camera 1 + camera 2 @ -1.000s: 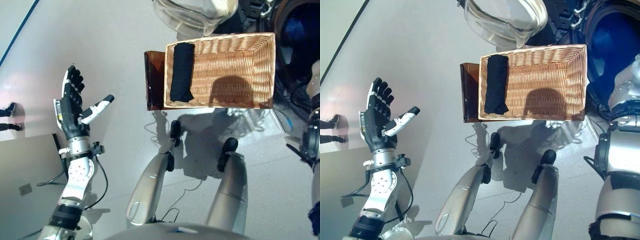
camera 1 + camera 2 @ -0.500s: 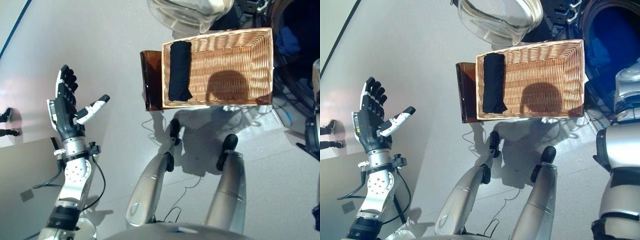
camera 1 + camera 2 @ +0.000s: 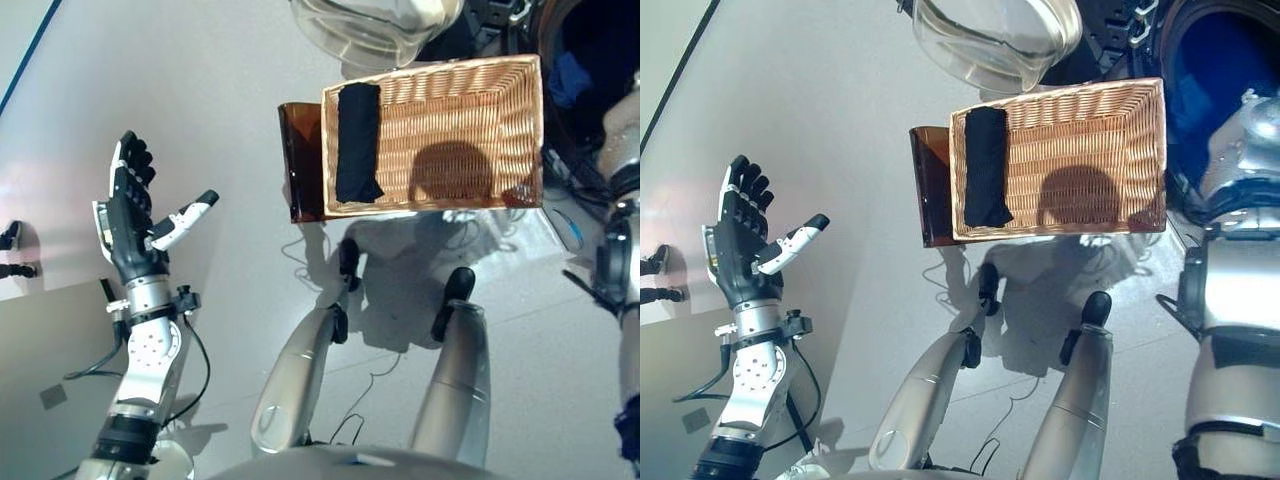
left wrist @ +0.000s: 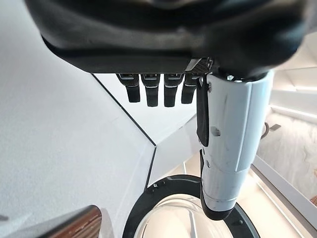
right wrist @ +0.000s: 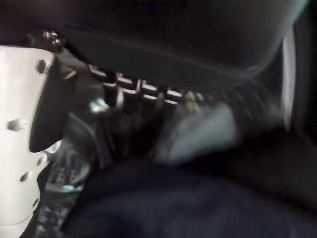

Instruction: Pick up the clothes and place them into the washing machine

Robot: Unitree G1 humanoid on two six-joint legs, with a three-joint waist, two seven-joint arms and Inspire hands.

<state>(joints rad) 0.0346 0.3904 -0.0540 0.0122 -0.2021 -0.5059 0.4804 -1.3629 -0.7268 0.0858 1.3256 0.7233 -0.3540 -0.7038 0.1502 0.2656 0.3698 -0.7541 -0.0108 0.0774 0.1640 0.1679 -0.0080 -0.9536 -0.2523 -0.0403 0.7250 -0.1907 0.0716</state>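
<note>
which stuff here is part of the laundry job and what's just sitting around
Job: black folded garment in the wicker basket; washing machine drum, with blue cloth inside; its open glass door; left hand, open and empty.
Lying about: brown stand beside the basket.

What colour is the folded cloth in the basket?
Black; the folded cloth shows best in the right eye view.

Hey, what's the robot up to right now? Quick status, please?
Left robot hand open, idle out to the side. Right arm reaches into the washer; its hand's fingers spread. One dark cloth left in the basket. Nothing in the way.
</note>
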